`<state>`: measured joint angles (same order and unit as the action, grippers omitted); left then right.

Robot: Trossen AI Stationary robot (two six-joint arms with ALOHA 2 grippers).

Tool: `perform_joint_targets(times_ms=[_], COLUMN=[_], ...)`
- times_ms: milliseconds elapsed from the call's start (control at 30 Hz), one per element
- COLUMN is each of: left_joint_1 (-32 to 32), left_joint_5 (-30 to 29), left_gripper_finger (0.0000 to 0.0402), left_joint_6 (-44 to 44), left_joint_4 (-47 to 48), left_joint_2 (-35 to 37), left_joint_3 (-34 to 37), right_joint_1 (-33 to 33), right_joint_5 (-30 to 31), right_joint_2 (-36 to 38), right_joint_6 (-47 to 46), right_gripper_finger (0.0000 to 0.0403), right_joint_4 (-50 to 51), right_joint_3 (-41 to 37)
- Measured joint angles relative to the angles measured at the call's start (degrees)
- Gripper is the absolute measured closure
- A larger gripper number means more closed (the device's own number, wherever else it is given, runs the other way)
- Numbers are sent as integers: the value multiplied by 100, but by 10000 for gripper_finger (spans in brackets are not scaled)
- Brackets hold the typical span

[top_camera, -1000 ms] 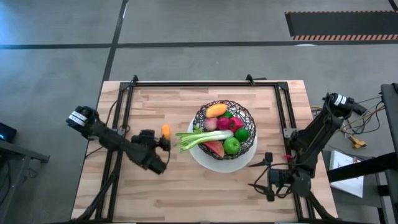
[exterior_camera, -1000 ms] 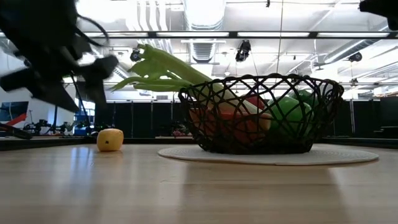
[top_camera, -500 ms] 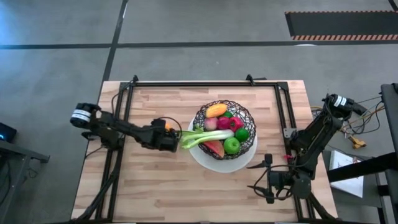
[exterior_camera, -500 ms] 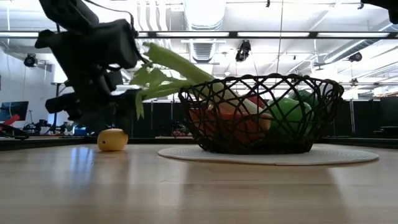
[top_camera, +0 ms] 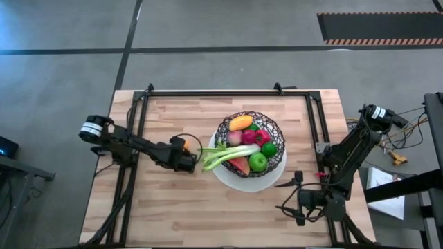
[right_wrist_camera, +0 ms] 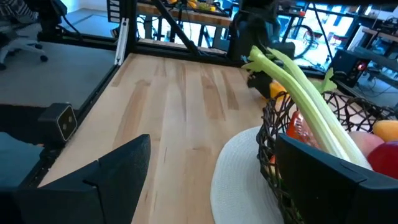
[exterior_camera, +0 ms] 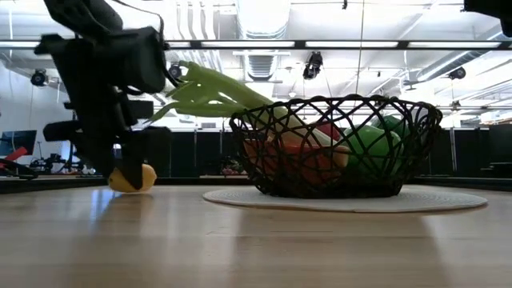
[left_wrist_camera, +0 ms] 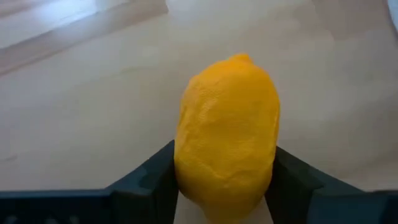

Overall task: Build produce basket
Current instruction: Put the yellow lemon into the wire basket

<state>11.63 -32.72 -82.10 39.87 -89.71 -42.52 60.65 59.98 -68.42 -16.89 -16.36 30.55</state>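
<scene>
Lab or workshop hall: exposed ceiling ducts (exterior_camera: 264, 60) and strip lights running overhead, concrete floor (top_camera: 208, 62) surrounding the framed wooden table (top_camera: 173, 207), office chair (right_wrist_camera: 25, 31) sitting behind.

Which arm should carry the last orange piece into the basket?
Left. Its gripper already brackets the orange piece beside the basket; the right gripper waits at the table's near right edge.

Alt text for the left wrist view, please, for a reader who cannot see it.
An orange fruit fills the centre of the frame, sitting between the left gripper's two dark fingers, which flank it on either side. Behind it lies bare pale wooden table.
</scene>
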Motion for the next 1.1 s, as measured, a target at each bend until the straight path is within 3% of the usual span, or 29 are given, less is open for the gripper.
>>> perform_joint_targets(times_ms=[300, 467, 533, 633, 867, 967, 1100], left_joint_1=[1495, 2493, 2812, 3106, 2943, 2696, 2339], left_joint_5=[-54, -423, -646, -860, -758, -252, 532], left_gripper_finger=[240, 240, 240, 240, 238, 237, 236], left_joint_6=[-982, -836, -214, 1384, 4934, 5465, 5222], left_joint_4=[1408, 1194, 403, -1546, -6383, -7301, -7304], left_joint_2=[290, 352, 278, 45, -1140, -1690, -2242], left_joint_3=[-836, -1370, -1426, -1337, -1285, -1481, -1892], right_joint_1=[73, 71, 64, -3, -331, -457, -521], right_joint_5=[-86, -879, -1107, -1399, -1655, -1619, -1217], right_joint_2=[-23, -308, -541, -989, -1938, -2242, -2444], right_joint_6=[-509, -592, -440, 232, 2654, 3836, 4851], right_gripper_finger=[78, 78, 78, 78, 78, 78, 78], right_joint_4=[291, 131, -149, -761, -1395, -1330, -390], right_joint_3=[-43, -81, -78, 24, 856, 1352, 2176])
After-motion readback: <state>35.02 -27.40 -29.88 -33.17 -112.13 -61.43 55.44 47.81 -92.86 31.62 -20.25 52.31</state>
